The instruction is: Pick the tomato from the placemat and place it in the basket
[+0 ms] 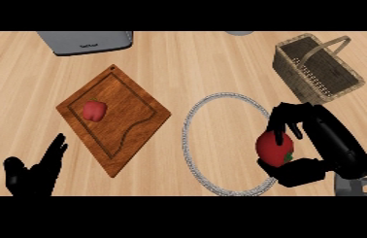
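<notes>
R hand (315,144) at the placemat's (192,149) right rim, fingers and thumb curled round the tomato (275,148), which sits inside its grip over the mat's edge. Basket (315,67) beyond the placemat, up-right. L hand (32,171) left of it, fingers straight, resting. Wooden board (136,120) w/ red pepper (94,110) left of the placemat on the table (193,62).

The surface (186,57) is pale smooth wood. Left of the woven wicker basket (315,69) lies a dark, shiny wooden board (132,106). The tomato (275,148) looks smooth and red.
</notes>
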Robot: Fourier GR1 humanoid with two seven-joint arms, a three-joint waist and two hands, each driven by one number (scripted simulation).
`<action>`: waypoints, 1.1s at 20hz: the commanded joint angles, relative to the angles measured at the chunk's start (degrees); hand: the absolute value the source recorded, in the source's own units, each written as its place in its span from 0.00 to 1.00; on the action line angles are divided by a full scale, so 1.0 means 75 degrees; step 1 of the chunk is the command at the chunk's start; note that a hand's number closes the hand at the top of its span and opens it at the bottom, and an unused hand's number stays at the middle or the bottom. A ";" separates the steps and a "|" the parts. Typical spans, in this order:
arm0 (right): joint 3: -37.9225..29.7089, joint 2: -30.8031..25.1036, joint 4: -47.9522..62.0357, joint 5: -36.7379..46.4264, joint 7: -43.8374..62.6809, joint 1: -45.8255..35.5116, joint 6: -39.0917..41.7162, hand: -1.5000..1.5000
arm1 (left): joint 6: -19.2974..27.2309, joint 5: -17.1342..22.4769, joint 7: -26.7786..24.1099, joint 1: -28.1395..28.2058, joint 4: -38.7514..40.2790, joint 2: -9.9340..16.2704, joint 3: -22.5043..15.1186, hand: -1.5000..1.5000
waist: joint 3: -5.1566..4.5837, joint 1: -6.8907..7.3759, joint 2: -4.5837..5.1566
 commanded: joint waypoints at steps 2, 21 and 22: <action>-0.1207 0.0408 -0.1877 -0.1455 0.1789 -0.0041 0.0275 1.00 | -0.0035 -0.0010 0.0283 0.0355 0.0377 -0.0150 -0.0229 0.50 | -0.0128 0.0155 0.0090; -0.4743 -0.3678 0.0132 -0.4997 0.7500 -0.5168 0.1071 1.00 | -0.0522 -0.0092 0.0569 -0.0426 0.0565 -0.0068 -0.0406 0.50 | -0.0105 0.1086 0.0283; -0.4882 -0.4026 0.0708 -0.5041 0.7158 -0.5350 0.1208 1.00 | -0.0352 -0.0229 0.0593 -0.0937 0.0923 -0.0270 -0.0473 0.50 | -0.0106 0.1023 0.0330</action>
